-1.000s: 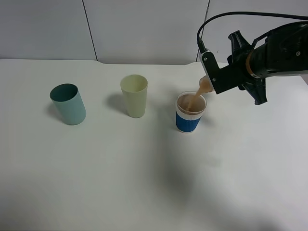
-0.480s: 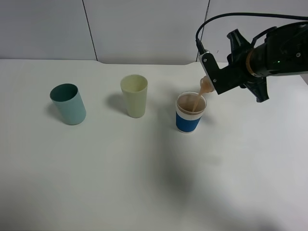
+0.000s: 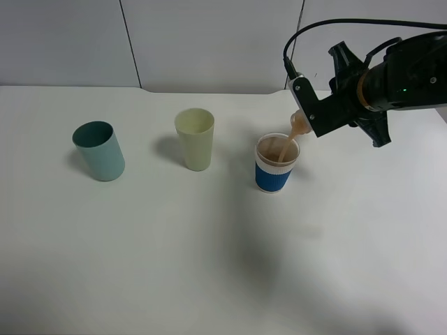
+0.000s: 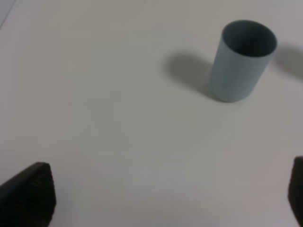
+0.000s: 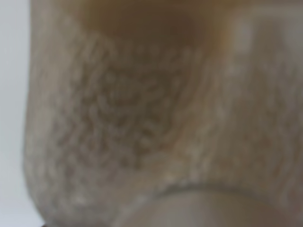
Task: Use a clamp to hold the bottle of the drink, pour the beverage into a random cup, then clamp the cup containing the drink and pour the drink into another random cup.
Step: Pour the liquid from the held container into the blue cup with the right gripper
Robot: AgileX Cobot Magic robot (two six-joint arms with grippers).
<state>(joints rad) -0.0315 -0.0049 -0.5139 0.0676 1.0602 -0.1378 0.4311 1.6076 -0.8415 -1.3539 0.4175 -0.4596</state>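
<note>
- We see the right gripper (image 3: 312,112) closed around the bottle (image 3: 299,123), holding it in the air, tipped mouth-down toward the table (image 3: 209,265).
- Most of the bottle is hidden behind the gripper in the high view; only the neck and mouth show.
- A thin brown stream of drink (image 3: 286,144) runs from the bottle mouth into the blue-sleeved paper cup (image 3: 273,176), which stands upright just below and to the left of the mouth.
- We note brown liquid showing inside that cup's rim.
- The right wrist view is filled by the bottle (image 5: 142,118), blurred, with foamy tan liquid against its wall.
- A cream cup (image 3: 195,139) stands upright near the paper cup; a teal cup (image 3: 99,151) stands further left, apart from both.
- The left gripper (image 4: 163,196) is spread wide, holding nothing, well above bare table with the teal cup (image 4: 239,61) well ahead of it.
</note>
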